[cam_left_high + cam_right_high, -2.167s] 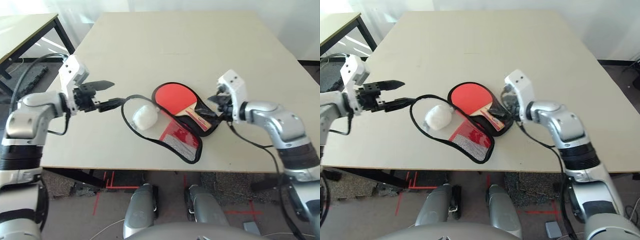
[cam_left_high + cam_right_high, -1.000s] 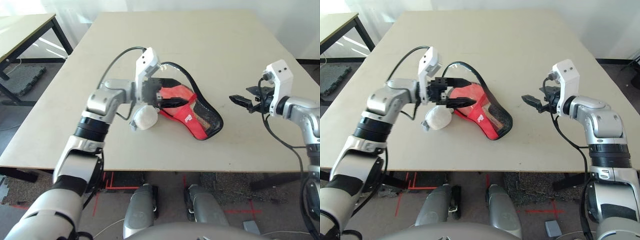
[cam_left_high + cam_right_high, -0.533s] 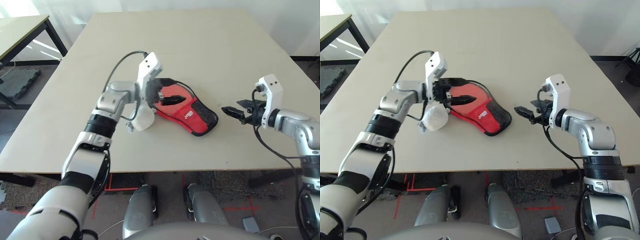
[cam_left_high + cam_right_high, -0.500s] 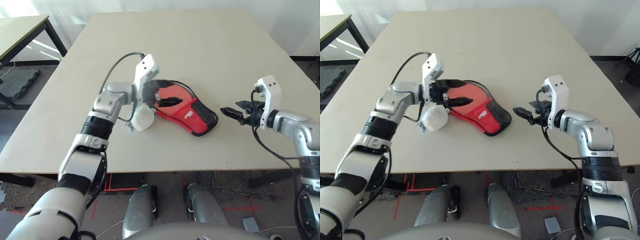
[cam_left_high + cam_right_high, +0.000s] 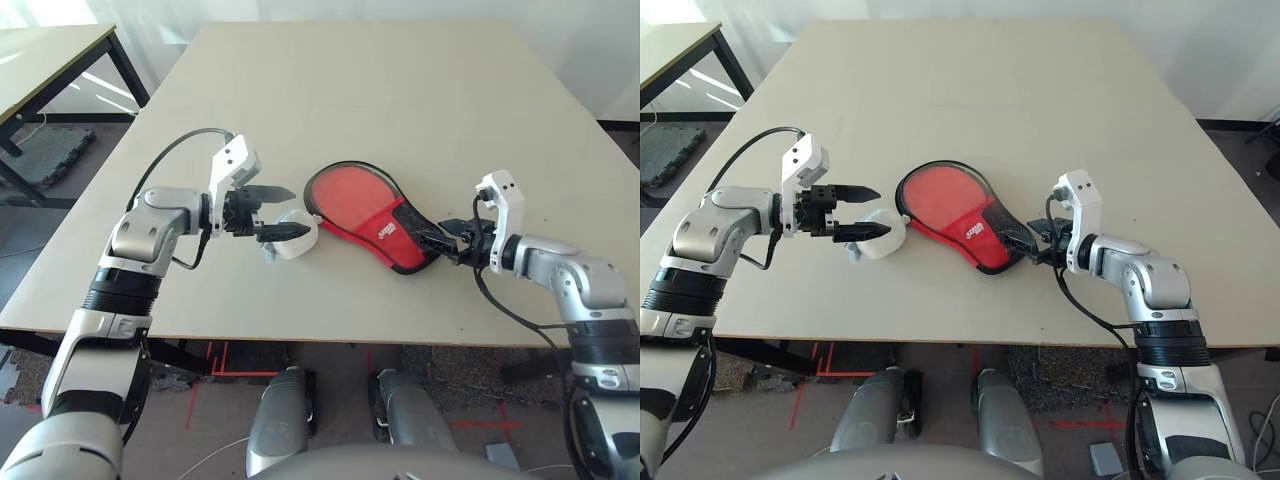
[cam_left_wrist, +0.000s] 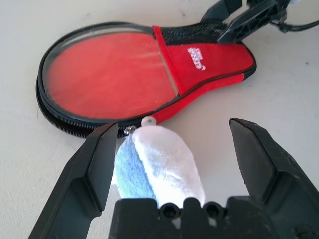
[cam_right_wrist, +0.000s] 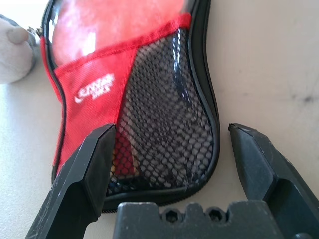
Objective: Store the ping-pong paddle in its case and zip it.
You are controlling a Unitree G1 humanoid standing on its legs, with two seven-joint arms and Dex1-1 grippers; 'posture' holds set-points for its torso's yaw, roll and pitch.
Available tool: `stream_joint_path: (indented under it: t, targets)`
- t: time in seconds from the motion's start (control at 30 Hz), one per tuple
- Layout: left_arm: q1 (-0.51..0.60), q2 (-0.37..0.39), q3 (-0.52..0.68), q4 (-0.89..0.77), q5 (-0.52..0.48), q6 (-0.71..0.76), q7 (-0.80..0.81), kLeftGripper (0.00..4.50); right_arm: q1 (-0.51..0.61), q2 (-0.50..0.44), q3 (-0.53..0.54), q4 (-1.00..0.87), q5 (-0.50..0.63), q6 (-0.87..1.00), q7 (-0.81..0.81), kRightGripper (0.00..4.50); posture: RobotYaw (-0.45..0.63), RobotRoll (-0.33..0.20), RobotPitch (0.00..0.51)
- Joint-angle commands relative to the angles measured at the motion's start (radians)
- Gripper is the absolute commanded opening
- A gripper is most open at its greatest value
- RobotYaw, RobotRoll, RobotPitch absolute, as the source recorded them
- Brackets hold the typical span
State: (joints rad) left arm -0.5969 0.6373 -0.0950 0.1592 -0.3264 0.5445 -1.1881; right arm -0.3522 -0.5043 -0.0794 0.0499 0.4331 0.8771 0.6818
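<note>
The case [image 5: 372, 212] lies flat at mid-table, red side with black mesh pocket [image 7: 164, 114] and white logo up, its round end towards my left arm. The ping-pong paddle's blade shows through the clear window in that red side. Just off the round end hovers my left gripper [image 5: 277, 211], open, its fingers [image 6: 94, 164] straddling a small white-blue pouch [image 6: 159, 162] that touches the zipper rim. At the narrow handle end my right gripper [image 5: 1038, 246] is open, its fingers [image 7: 84, 174] to either side of the mesh end, close to the table.
The pouch [image 5: 295, 234] lies by the zipper pull [image 6: 130, 130]. The table [image 5: 400, 90] stretches bare behind the case. A second table [image 5: 50, 50] stands at the far left, beyond a gap of floor.
My left gripper has drawn back off the top of the case to above the pouch. My right gripper has closed in on the handle end. The case has settled flat.
</note>
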Motion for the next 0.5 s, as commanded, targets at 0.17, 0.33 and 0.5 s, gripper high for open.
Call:
stream_joint_path:
  t: [0.17,0.33,0.5]
  targets:
    - [0.032,0.005,0.003,-0.034,-0.012,0.018,0.013,4.5,0.036,0.025,0.023,-0.016,0.017,0.038,-0.006,4.48,0.07,0.0,0.122]
    - [0.035,0.006,0.001,-0.039,-0.014,0.024,0.016,4.5,0.047,0.054,0.017,-0.034,0.027,0.069,-0.025,3.56,0.07,0.0,0.124]
    - [0.038,0.006,-0.005,-0.034,-0.008,0.02,0.015,4.5,0.057,0.059,0.006,-0.053,0.04,0.103,-0.032,1.71,0.07,0.0,0.127]
